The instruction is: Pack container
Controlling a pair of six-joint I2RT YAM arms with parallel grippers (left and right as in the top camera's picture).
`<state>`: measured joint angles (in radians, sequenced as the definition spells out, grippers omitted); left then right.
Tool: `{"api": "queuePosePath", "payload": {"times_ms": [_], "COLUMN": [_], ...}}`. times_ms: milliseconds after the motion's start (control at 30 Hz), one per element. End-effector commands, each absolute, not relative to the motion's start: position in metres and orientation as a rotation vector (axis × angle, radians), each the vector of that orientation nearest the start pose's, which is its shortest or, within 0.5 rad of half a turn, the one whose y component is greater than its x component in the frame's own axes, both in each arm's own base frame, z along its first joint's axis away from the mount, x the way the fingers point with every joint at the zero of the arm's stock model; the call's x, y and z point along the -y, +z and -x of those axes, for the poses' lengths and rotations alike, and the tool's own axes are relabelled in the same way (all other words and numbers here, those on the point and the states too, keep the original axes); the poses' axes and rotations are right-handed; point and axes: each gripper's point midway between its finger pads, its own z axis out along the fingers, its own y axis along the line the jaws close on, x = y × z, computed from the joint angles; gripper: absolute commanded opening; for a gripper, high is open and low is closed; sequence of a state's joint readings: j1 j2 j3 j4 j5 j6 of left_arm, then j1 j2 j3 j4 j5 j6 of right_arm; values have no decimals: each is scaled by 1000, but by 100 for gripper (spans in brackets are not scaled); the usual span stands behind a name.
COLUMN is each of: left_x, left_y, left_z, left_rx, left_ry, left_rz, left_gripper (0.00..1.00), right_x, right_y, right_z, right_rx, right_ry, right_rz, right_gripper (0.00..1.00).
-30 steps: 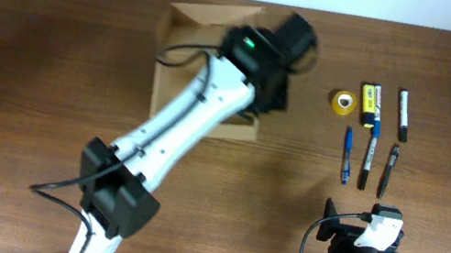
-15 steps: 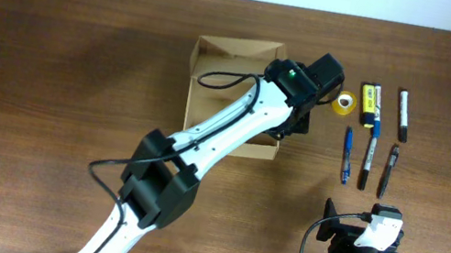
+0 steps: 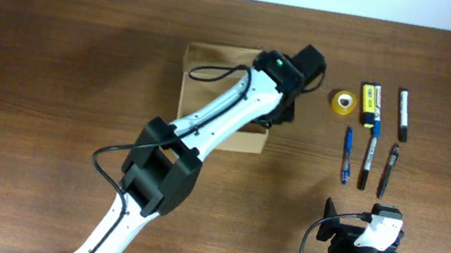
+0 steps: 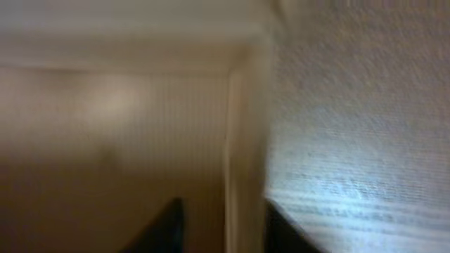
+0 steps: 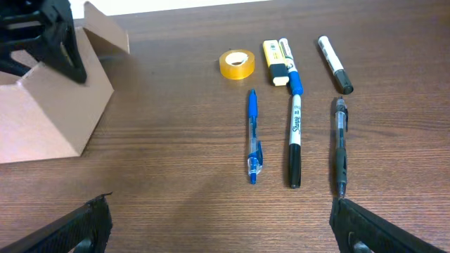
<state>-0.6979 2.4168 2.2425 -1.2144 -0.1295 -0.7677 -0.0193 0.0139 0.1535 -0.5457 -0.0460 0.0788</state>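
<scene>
Container point(image 3: 199, 94) lowered onto the table; left arm point(image 3: 217, 120) outstretched, fingers point(image 4: 171, 226) straddling wall.

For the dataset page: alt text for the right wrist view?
Stationery lies on a brown wooden table: a yellow tape roll, a stubby yellow rectangular item, a blue pen, a black blue-capped marker, a black pen and a white-and-black marker. At left stands a tan cardboard box with the left gripper at its top; the right gripper is open.
</scene>
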Motion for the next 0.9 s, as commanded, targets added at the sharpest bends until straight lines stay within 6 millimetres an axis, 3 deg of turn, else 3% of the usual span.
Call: {"api": "queuePosePath", "payload": {"times_ms": [0, 100, 167, 233, 267, 533, 700, 767, 867], "left_x": [310, 309, 307, 303, 301, 285, 251, 243, 217], "left_y": [65, 71, 79, 94, 101, 176, 221, 236, 264], "left_z": [-414, -411, -412, -414, -416, -424, -425, -431, -438], "left_rx": [-2909, -2918, -2914, -2900, -2892, -2763, -2681, -2653, -2599], "left_ry": [-21, -14, -12, -3, 0, 32, 104, 85, 54], "left_rz": [45, 35, 39, 48, 55, 22, 79, 9, 86], "left_gripper": [47, 56, 78, 87, 99, 100, 100, 100, 100], "right_x": [-3, -3, -3, -3, -3, -3, -3, -3, -3], "right_y": [112, 112, 112, 112, 112, 112, 112, 112, 112], "right_z": [-216, -216, -216, -216, -216, -216, -216, -216, -216], "right_rx": [-1975, -1975, -1975, -1975, -1975, -1975, -1975, -1975, -1975], "right_ry": [89, 89, 89, 89, 89, 90, 89, 89, 89], "right_rz": [-77, -77, -77, -77, -77, -77, -77, -77, -77], "right_gripper": [99, 99, 99, 99, 99, 99, 99, 99, 99]}}
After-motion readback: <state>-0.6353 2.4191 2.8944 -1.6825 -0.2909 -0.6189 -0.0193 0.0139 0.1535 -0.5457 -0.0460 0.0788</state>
